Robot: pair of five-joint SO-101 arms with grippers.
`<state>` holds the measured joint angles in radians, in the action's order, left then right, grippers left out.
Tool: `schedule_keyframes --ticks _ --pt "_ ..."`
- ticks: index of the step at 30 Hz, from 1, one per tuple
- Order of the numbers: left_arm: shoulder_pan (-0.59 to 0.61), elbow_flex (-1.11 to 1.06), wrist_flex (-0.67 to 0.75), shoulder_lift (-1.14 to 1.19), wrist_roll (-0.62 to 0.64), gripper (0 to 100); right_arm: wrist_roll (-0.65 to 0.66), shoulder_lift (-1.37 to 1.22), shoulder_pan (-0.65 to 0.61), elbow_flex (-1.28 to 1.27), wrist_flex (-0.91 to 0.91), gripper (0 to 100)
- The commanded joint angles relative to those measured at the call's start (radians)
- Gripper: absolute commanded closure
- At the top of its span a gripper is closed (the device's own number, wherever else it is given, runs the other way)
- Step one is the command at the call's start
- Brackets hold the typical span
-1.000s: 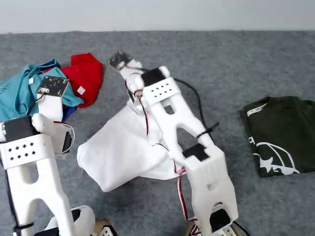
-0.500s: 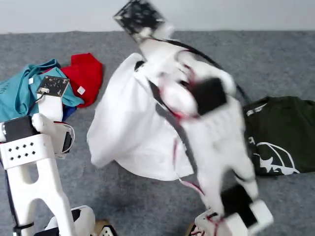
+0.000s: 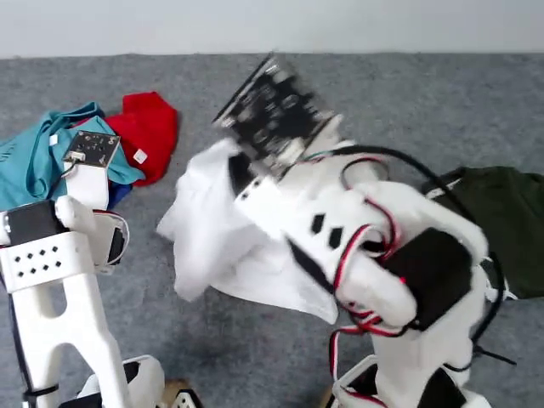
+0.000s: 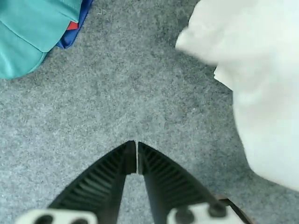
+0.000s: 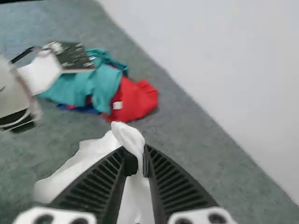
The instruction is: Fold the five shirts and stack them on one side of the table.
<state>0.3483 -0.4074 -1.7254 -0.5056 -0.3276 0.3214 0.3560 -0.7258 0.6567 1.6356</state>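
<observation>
The left tool (image 4: pixel 137 149) points down at the bare grey surface (image 4: pixel 93 102) on the near left. Its two black fingers are pressed together tip to tip with nothing between them. Just beyond it, toward the middle, lies the edge of the white shirt (image 4: pixel 261 84).

The white shirt (image 3: pixel 212 229) sits in the middle of the surface, bunched and unfolded. The right tool (image 5: pixel 137 161) is clenched on a pinch of its cloth. A small white tuft (image 5: pixel 128 133) stands up out of the fingertips and the rest hangs down below them. In the high view the shirt's long axis runs on a slant. The gripped end is lifted on the far left side, and the body trails down toward the near right, where a flat corner (image 3: pixel 293 293) rests on the surface under the right arm (image 3: pixel 374 255). How the collar or hem lies cannot be told from the crumpled shape.

To the right, level with the white shirt and apart from it, is a dark green shirt (image 3: pixel 510 204). It lies flat, and the right arm partly hides it.

Farther back on the left is a heap of loose shirts. A teal shirt (image 3: pixel 34 161) lies on top, nearest the left arm (image 3: pixel 51 255). A blue one (image 4: pixel 77 21) peeks out from under the teal edge. A red shirt (image 3: pixel 151 127) touches the heap on the side toward the middle, with a small white label showing. The right wrist view shows the same heap past the held white cloth, teal (image 5: pixel 88 84) beside red (image 5: pixel 135 100).

Behind everything, a pale wall (image 5: pixel 219 70) meets the far edge of the surface.
</observation>
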Motion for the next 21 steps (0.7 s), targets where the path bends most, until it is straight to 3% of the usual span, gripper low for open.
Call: schedule_keyframes --ticks 1,10,17,21 --pt "-0.008 0.084 0.006 -0.023 0.003 98 0.012 -0.033 -0.024 -0.026 0.007 98.7" --pt "-0.008 0.096 -0.025 -0.021 0.044 98 0.012 -0.137 -0.015 -0.176 -0.081 98.7" --pt "-0.009 0.081 -0.011 -0.015 0.044 98 0.008 -0.131 0.125 -0.175 -0.114 98.7" --pt "-0.009 0.073 -0.011 -0.015 0.044 98 0.003 -0.142 0.303 -0.176 -0.156 98.7"
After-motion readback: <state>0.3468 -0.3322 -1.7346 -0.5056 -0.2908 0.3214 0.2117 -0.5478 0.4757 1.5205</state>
